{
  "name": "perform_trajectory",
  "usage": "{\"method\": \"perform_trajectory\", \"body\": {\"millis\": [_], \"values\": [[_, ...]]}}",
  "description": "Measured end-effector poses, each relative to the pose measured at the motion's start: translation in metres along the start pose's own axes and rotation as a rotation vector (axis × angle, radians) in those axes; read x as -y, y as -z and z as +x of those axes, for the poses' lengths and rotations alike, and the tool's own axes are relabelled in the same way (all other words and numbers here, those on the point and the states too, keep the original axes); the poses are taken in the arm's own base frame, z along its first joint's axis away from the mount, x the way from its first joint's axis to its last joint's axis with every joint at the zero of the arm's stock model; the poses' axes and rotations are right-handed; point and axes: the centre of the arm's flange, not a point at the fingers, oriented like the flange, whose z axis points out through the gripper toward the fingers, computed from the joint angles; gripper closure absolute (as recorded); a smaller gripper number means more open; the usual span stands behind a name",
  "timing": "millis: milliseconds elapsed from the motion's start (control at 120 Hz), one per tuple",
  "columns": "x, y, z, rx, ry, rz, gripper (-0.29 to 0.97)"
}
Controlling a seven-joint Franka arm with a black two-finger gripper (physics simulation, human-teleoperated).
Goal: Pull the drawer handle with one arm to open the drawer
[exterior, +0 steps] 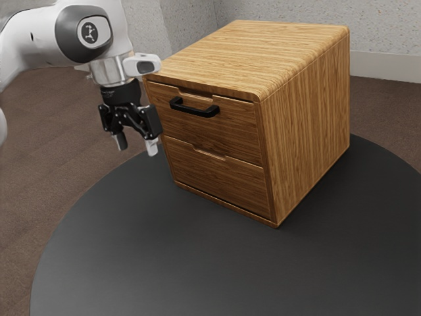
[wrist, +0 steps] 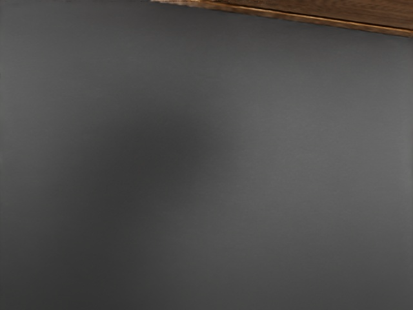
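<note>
A round black surface [exterior: 164,263] takes up the lower part of the exterior view, standing on a brown carpeted floor [exterior: 46,145] with a grey wall [exterior: 395,26] behind it. On the surface sits a wooden two-drawer cabinet [exterior: 309,118], grained in a warm light brown, with its front turned toward the exterior view's left and lower edge. The white Franka arm [exterior: 59,29] comes in from the upper left of that view and ends just beside the cabinet's front corner.

Both drawers lie flush with the cabinet front, so their insides are hidden. The upper drawer [exterior: 230,128] carries the fitting to be pulled; the lower drawer [exterior: 217,174] sits directly beneath it, with a shallow notch cut in its top edge.

The black pincer [exterior: 136,145] points downward, raised above the surface, on the exterior view's left of the upper drawer and lower than its fitting. Its two fingers stand clearly apart and grip nothing.

The black drawer handle [exterior: 194,108], a short bar, sits near the top of the upper drawer, toward the end of the drawer front nearest the pincer, near the pincer but apart from it.

In the wrist view the dark surface [wrist: 290,194] lies under the hand with a soft shadow on it, and the cabinet's [wrist: 310,16] lower wooden edge runs beyond.
</note>
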Motion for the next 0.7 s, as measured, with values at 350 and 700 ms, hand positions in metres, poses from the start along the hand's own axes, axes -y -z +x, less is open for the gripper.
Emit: {"method": "perform_trajectory", "body": {"millis": [350, 700], "values": [[-0.032, 0.082, -0.043, -0.22, -0.197, 0.003, 0.0], [-0.097, 0.134, -0.073, -0.387, -0.904, 0.13, 0.0]]}}
